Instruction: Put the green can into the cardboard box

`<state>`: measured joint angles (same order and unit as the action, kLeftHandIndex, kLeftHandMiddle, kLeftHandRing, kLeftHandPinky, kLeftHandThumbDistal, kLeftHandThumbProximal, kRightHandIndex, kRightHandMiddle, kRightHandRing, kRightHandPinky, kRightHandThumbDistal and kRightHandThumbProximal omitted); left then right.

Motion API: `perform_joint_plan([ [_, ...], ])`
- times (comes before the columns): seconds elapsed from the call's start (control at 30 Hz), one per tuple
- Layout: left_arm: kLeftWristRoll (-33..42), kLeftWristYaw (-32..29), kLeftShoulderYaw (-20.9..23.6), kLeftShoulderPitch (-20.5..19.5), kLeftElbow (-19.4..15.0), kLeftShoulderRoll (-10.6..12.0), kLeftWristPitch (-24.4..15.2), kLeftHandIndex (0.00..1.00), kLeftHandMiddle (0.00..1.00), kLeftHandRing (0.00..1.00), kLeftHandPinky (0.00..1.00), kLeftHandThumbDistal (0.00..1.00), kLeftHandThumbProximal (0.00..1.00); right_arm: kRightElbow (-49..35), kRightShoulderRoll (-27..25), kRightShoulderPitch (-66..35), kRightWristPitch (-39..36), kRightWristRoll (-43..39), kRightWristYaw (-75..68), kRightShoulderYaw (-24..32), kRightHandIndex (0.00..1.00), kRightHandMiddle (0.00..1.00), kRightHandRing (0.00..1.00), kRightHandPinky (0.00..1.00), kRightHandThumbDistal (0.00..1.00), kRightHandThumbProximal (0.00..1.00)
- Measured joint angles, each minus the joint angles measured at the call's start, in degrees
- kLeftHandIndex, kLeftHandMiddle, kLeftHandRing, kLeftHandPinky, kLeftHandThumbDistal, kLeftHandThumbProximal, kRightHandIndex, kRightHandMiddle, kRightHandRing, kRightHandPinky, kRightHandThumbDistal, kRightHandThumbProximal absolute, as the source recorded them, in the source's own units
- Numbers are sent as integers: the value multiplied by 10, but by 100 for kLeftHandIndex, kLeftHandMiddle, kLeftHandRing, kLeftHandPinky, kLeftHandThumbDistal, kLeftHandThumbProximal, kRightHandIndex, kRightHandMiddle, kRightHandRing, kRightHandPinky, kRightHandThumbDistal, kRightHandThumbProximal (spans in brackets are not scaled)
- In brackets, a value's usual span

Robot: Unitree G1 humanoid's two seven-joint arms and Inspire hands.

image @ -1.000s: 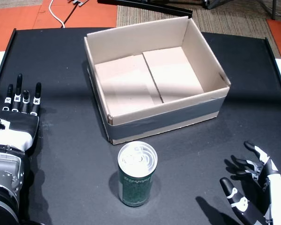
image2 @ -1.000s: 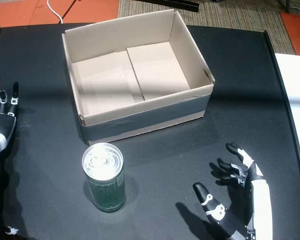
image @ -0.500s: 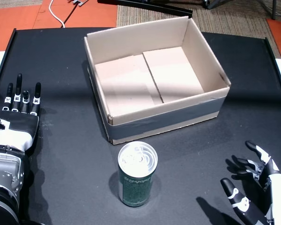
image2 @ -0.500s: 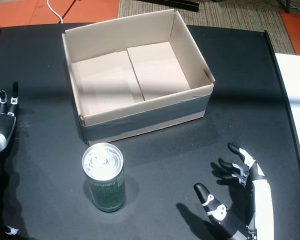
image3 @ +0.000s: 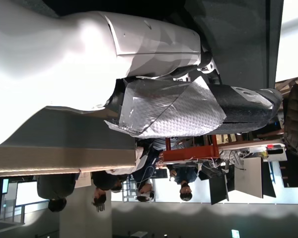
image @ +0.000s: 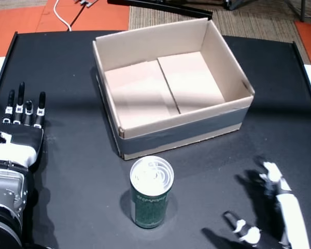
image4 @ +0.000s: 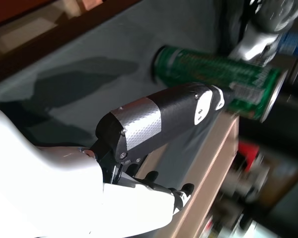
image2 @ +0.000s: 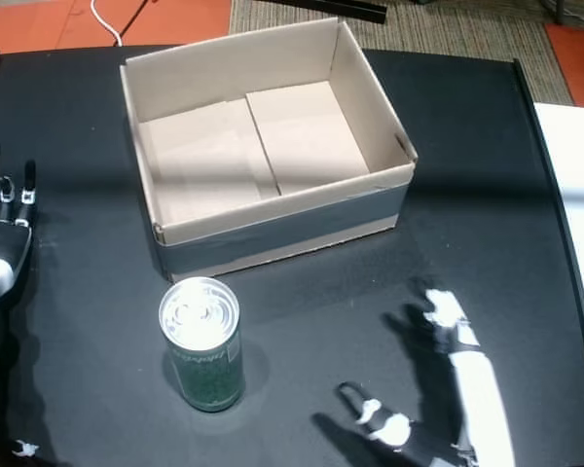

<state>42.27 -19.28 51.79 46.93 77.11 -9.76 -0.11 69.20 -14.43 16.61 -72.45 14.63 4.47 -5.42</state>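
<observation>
The green can [image: 151, 193] [image2: 203, 343] stands upright on the black table in both head views, just in front of the cardboard box [image: 233, 115] [image2: 273, 233], which sits open-topped with nothing in it. My right hand [image: 269, 210] [image2: 438, 389] is blurred at the lower right, fingers spread and open, well to the right of the can and apart from it. In the right wrist view the can [image4: 213, 79] lies beyond my thumb [image4: 159, 121]. My left hand [image: 22, 124] [image2: 2, 229] is held raised and open at the table's left edge.
The black table [image: 67, 67] has raised rims at its left and right edges. Orange floor and a white cable [image: 62, 15] lie beyond the far edge. The left wrist view shows mostly my own hand [image3: 164, 106] and people in the room behind.
My right hand has swung leftward toward the can, blurring with motion. The can, the box and my left hand have not moved.
</observation>
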Motion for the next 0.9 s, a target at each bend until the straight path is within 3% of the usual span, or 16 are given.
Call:
perform_joint_plan([
  [0.23,0,-7,0,0,0,-1,0,46,20,57,84,72,100,3,13,42,46,-54,106,-1,84,94,100,100,100,61],
  [0.43,0,-7,0,0,0,0,0,45,18,54,82,73,100,7,22,58,71,-55,129,-1,88,96,100,100,100,64],
  [0.6,0,-7,0,0,0,0,0,46,19,55,81,71,98,11,27,71,83,-47,134,-5,88,97,100,100,100,60],
  [0.9,0,-7,1,0,0,1,0,44,20,58,86,70,98,13,41,83,115,-89,248,4,91,99,100,100,100,64],
])
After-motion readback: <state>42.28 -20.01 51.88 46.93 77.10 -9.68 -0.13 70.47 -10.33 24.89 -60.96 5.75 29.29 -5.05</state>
